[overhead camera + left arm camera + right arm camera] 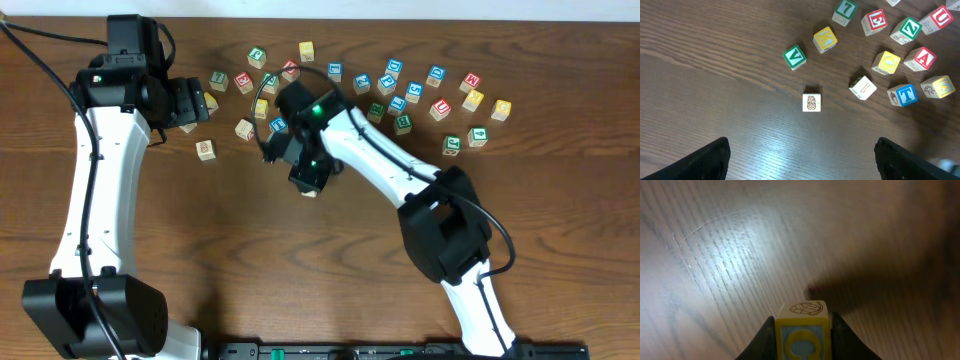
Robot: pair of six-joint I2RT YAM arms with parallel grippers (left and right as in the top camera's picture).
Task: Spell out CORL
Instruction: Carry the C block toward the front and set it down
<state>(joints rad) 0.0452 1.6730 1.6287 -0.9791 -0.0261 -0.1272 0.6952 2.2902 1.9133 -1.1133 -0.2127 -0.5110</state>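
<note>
Right jaws are clamped on 1 yellow-edged block. Its blue face carries a yellow letter cut off by the frame, so I cannot read it. The block sits near the middle of the worktop; whether it touches the wood I cannot tell. My right arm stretches in from the near right edge, wrist bent down. Left jaws stand wide apart, holding nothing, facing a pineapple block. My left arm runs up the left side, wrist turned toward the loose blocks along the far edge.
</note>
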